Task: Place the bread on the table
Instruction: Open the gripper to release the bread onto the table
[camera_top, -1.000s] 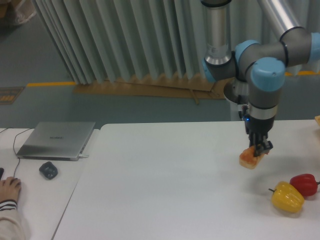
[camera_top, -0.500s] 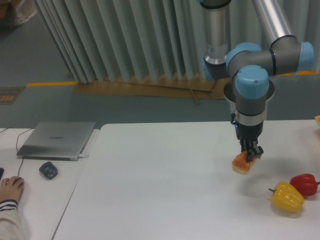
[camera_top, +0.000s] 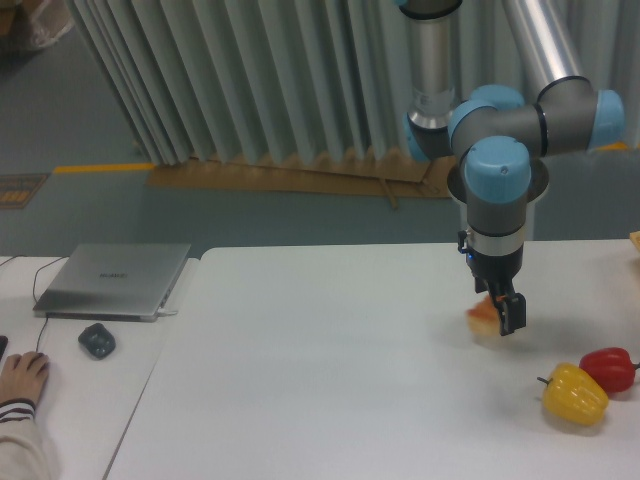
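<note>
The bread (camera_top: 481, 317), a small pale tan-orange piece, is in the air above the white table (camera_top: 320, 380) at the right. It looks slightly blurred. My gripper (camera_top: 506, 312) points straight down, just right of the bread and well above the tabletop. Its dark fingers (camera_top: 515, 314) stand apart, and the bread is at their left side, not clamped between them. The right end of the bread is partly hidden behind the fingers.
A yellow pepper (camera_top: 575, 394) and a red pepper (camera_top: 609, 368) lie on the table at the front right. On the narrower desk to the left are a closed laptop (camera_top: 112, 281), a mouse (camera_top: 97, 341) and a person's hand (camera_top: 20, 378).
The gripper carried the bread slightly left, well above the table. Its fingers have now parted and the bread is beside them instead of between them.
</note>
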